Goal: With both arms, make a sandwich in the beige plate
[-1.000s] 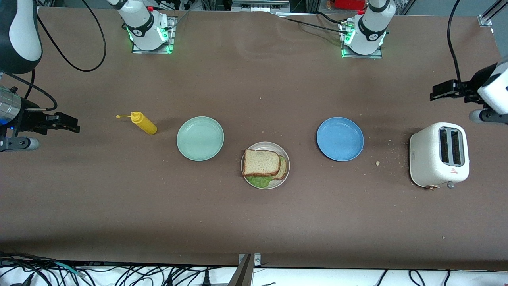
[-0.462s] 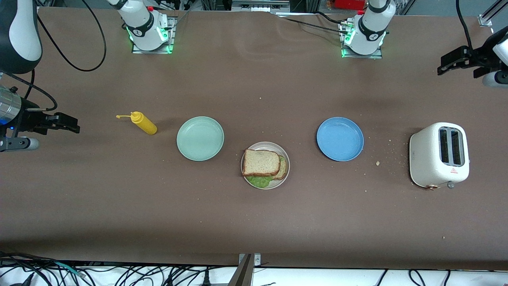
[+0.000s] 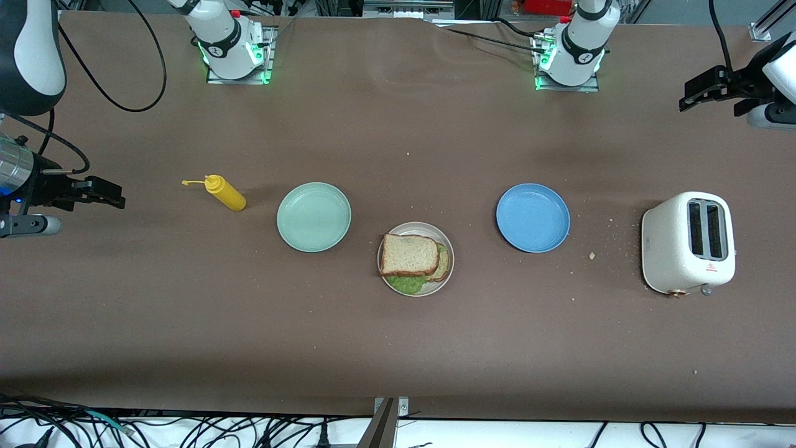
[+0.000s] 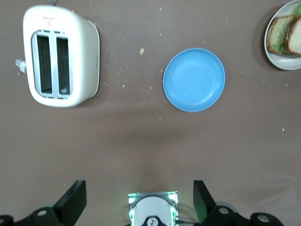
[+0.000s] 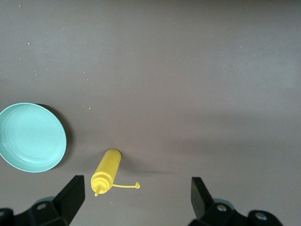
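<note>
Your left tool hangs in the air over the table edge at the left arm's end, near the corner on the base side. Its fingers stand fully apart and hold nothing.

Your right tool hangs over the table edge at the right arm's end, about midway along that edge. Its fingers are also spread wide, with nothing between them.

Working outward from the left tool, you find the white toaster lying near the left arm's end of the table, then the blue plate toward the middle, with crumbs scattered between the two.

Working outward from the right tool, you find the yellow squeeze bottle lying on its side, then the mint-green plate just beside it toward the middle.

The beige plate sits at the table's middle, nearer to the front camera than either coloured plate. The sandwich rests in it: the top slice lies shifted off the lower slice, and the lettuce shows at the plate edge nearest the front camera.
</note>
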